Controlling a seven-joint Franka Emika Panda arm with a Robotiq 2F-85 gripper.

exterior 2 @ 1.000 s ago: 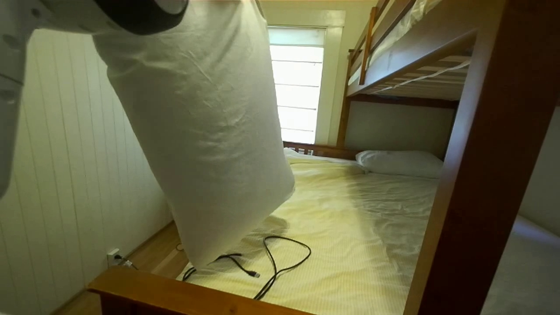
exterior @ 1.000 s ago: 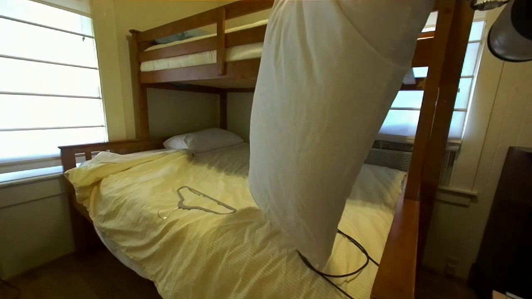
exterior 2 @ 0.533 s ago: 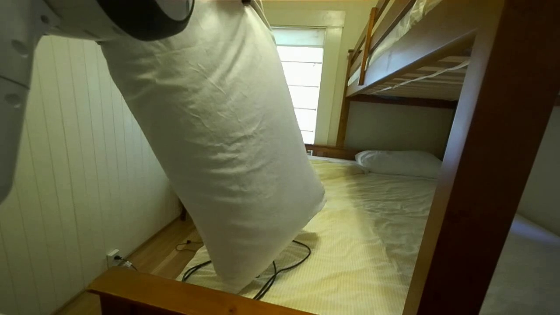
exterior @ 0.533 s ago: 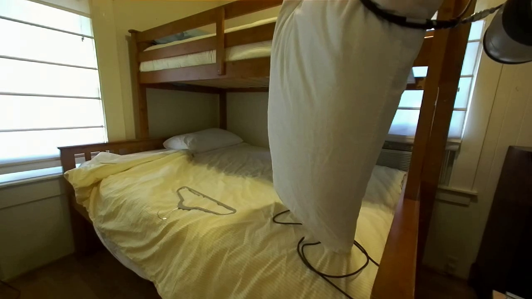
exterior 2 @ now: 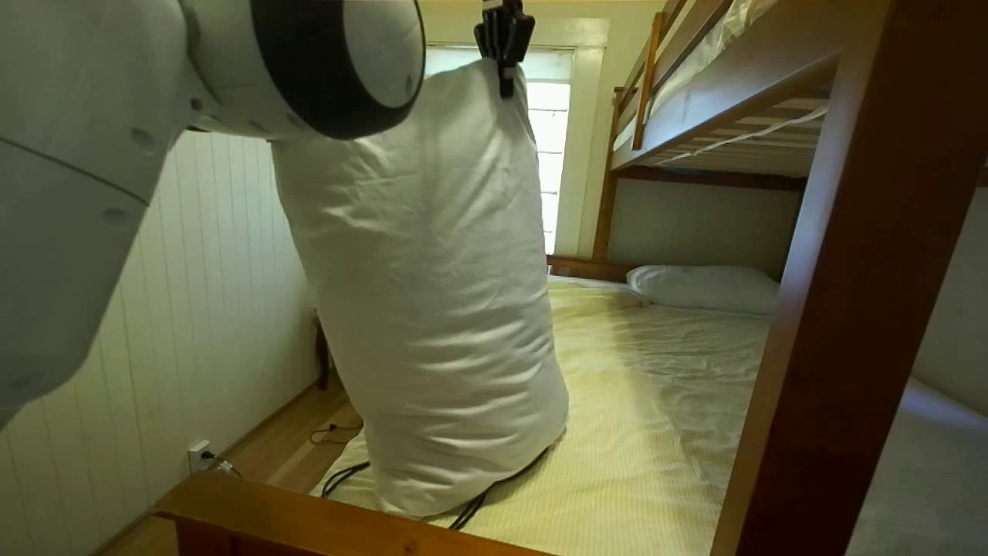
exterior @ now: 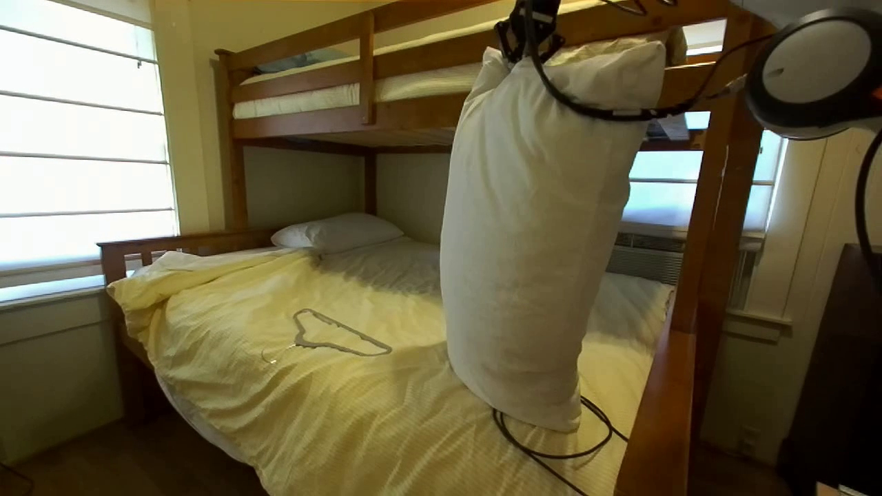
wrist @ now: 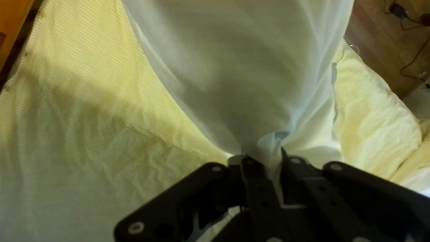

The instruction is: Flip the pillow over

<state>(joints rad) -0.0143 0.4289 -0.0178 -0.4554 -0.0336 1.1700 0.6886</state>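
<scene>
The plump cream-white pillow [exterior: 524,248] stands on end in both exterior views, its lower edge apparently resting on the yellow bedsheet [exterior: 386,420]. My gripper [exterior 2: 506,81] pinches it from above at a top corner. In the wrist view, a gathered fold of the pillow [wrist: 235,74] runs between the dark fingers [wrist: 260,181], so the gripper [wrist: 263,161] is shut on that cloth. The far face of the pillow is hidden in each view.
A smaller white pillow [exterior: 355,232] lies at the bed's far end. Black cables [exterior: 551,457] run under and beside the held pillow. A hanger [exterior: 344,335] rests on the sheet. The upper bunk [exterior: 296,127], a wooden post [exterior 2: 849,270] and the end rail [exterior 2: 347,517] border this space.
The gripper and the pillow's top have come down into view in both exterior views. The pillow hangs straighter, and wrinkles have formed across its lower part against the bed.
</scene>
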